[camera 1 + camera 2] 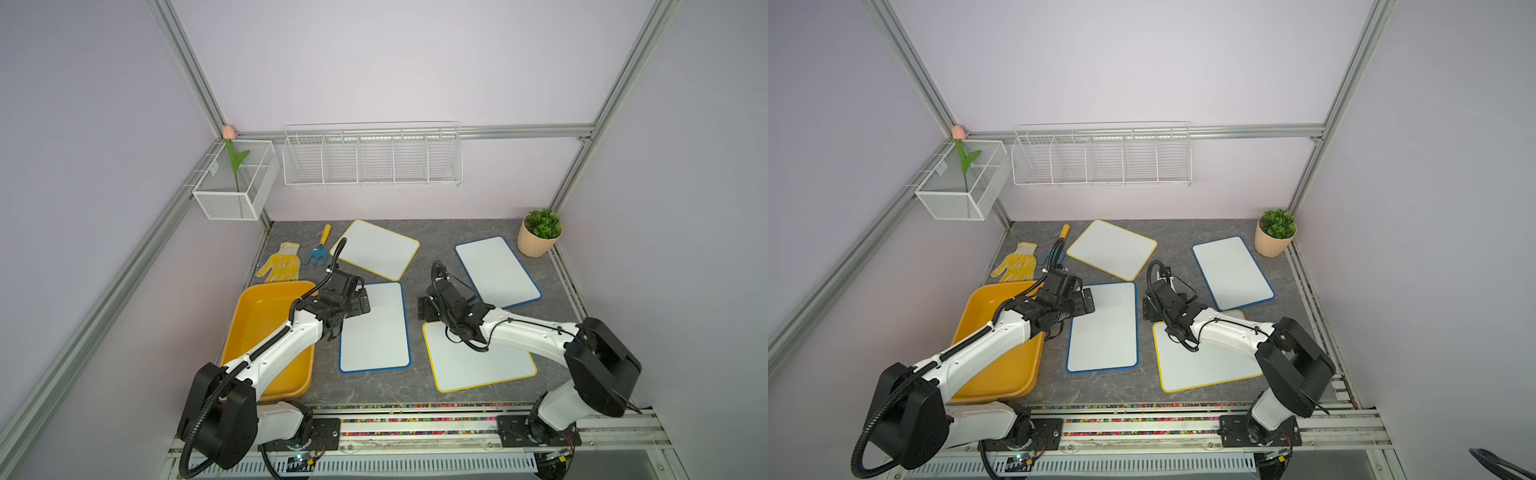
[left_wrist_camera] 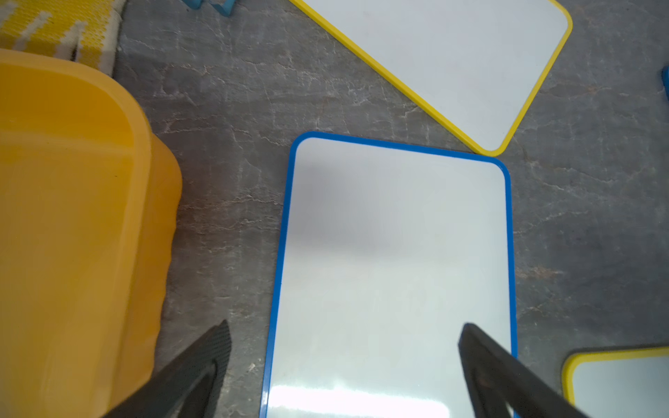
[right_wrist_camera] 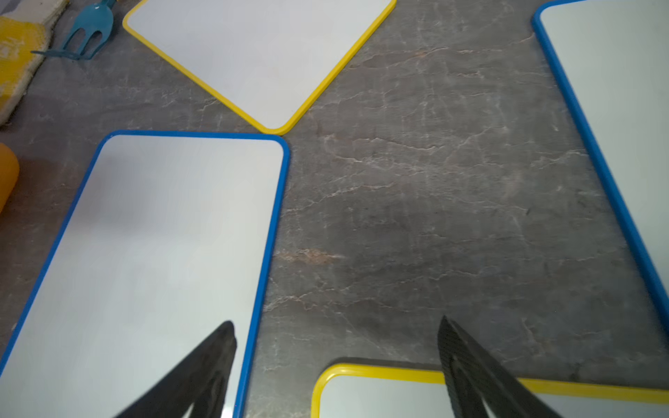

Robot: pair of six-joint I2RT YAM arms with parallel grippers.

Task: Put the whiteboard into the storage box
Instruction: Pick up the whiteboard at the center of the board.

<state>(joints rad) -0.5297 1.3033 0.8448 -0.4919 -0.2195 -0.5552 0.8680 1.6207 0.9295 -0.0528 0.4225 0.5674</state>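
Both stood wide open, empty: L pincer (image 1: 365,298) above blue-rimmed whiteboard (image 1: 374,332) lying mid-frame on desk (image 1: 374,387), R pincer (image 1: 424,309) just right of it. Orange storage box (image 1: 266,326) sat lower left.

**Storage box (image 1: 259,324) sits beside four flat boards**

The shallow orange-yellow tray stands at the worktop's (image 1: 415,390) left edge. Just beside it lies the near blue-rimmed whiteboard (image 1: 376,332). The far yellow-rimmed whiteboard (image 1: 378,249), far blue-rimmed whiteboard (image 1: 496,270) and near yellow-rimmed whiteboard (image 1: 478,370) lie flat farther right.
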